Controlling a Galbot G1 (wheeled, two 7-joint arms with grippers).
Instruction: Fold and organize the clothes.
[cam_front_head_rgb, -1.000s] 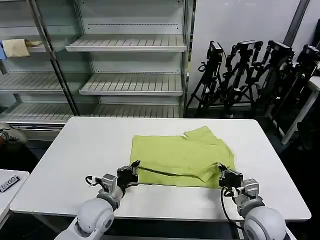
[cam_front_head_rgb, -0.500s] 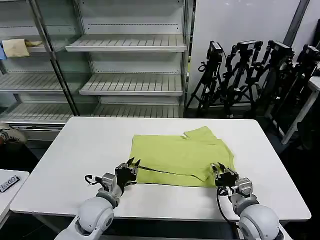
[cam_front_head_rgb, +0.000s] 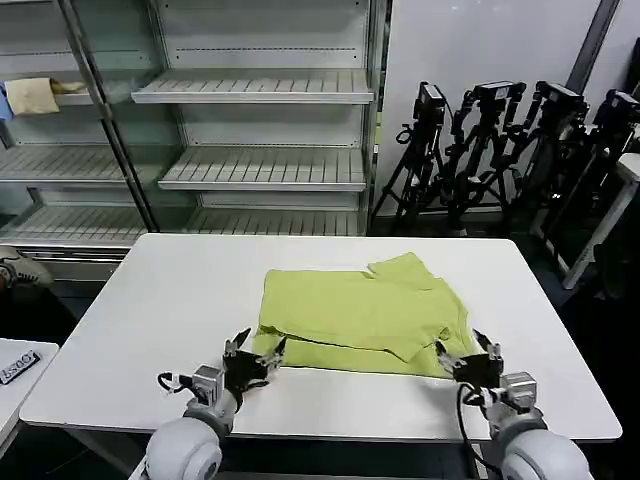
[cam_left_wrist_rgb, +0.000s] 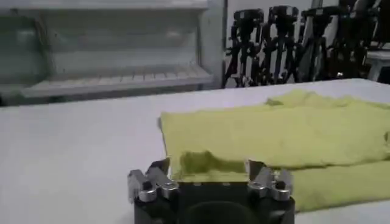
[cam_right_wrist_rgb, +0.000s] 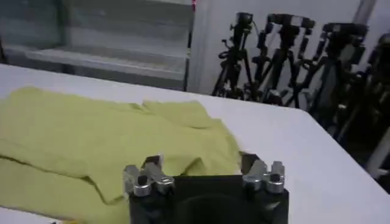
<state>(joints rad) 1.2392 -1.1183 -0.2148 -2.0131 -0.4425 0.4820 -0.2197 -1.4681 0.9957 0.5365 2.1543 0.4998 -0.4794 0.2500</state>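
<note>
From the head view, a lime T-shirt (cam_front_head_rgb: 362, 318) lies folded over on itself on the white surface (cam_front_head_rgb: 160, 300), around the middle, with one sleeve sticking out toward the far right. Its front hem reaches almost to both claws. The left claw (cam_front_head_rgb: 254, 352) sits at the shirt's near left corner, fingers spread apart and holding nothing. The right claw (cam_front_head_rgb: 470, 355) sits at the near right corner, likewise spread and empty. Both arms are cut off by the bottom of the picture, so only their rounded wrists and cables show. Behind the surface stand grey shelves (cam_front_head_rgb: 260, 130) and a row of black tripods (cam_front_head_rgb: 500, 150); a pale cloth (cam_front_head_rgb: 32, 95) lies on a shelf at far left.

In the left wrist view, the left claw (cam_left_wrist_rgb: 210, 182) fills the lower middle, its fingertips wide apart with the T-shirt (cam_left_wrist_rgb: 286, 137) edge just beyond them; whether metal touches fabric is hard to make out. The shirt runs off the picture's edge.

In the right wrist view, the right claw (cam_right_wrist_rgb: 207, 178) is also spread, with the folded T-shirt (cam_right_wrist_rgb: 103, 140) lying just ahead of it. The claw body hides the nearest hem.
</note>
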